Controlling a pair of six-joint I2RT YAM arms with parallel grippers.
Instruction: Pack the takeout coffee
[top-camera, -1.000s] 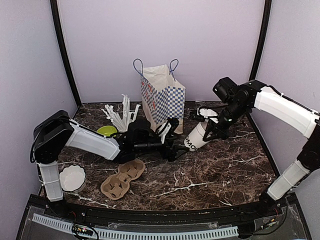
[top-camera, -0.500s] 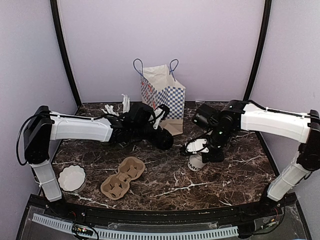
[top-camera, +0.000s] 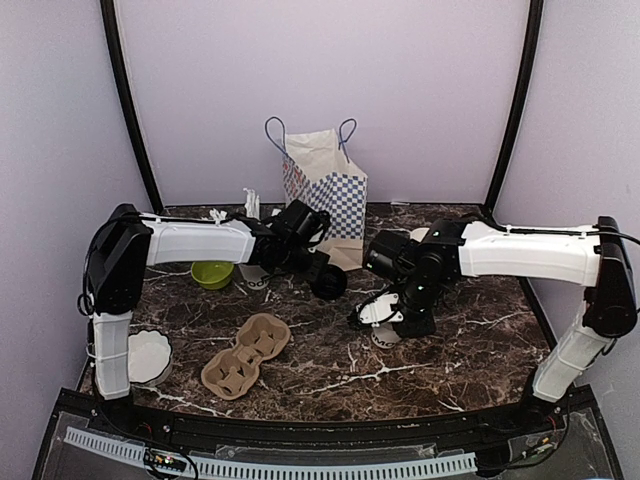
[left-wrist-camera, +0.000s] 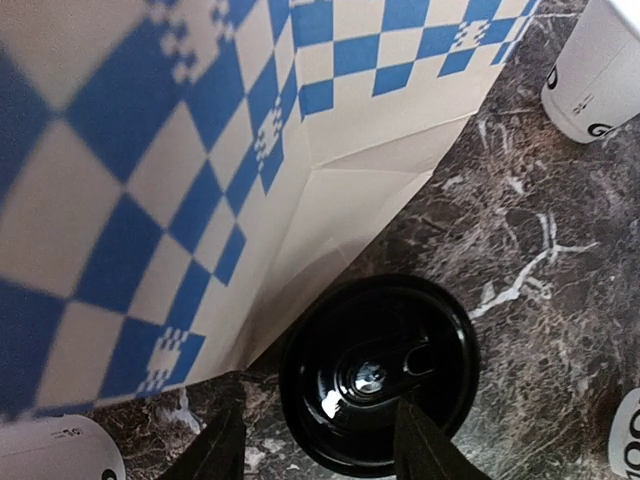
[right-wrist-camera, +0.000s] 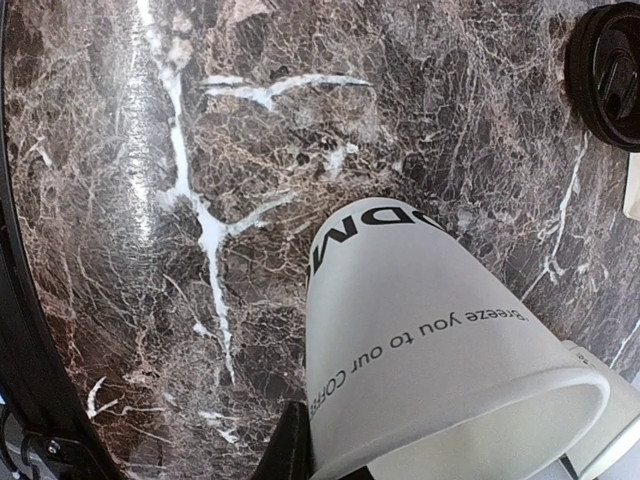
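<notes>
We saw that the right end effector (top-camera: 392, 310) had carried its white paper cup (right-wrist-camera: 420, 330) slightly leftward. It pinched that cup upright near the middle of the worktop (top-camera: 460, 345). The left end effector (left-wrist-camera: 320, 440) straddled the black lid (left-wrist-camera: 378, 372) just beside the checked bag (left-wrist-camera: 200, 150); we could not tell whether it gripped.

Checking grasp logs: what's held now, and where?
Right gripper holds the white cup by its upper wall, near the rim. Left gripper hangs open over the black lid, apparently not gripping it.
</notes>
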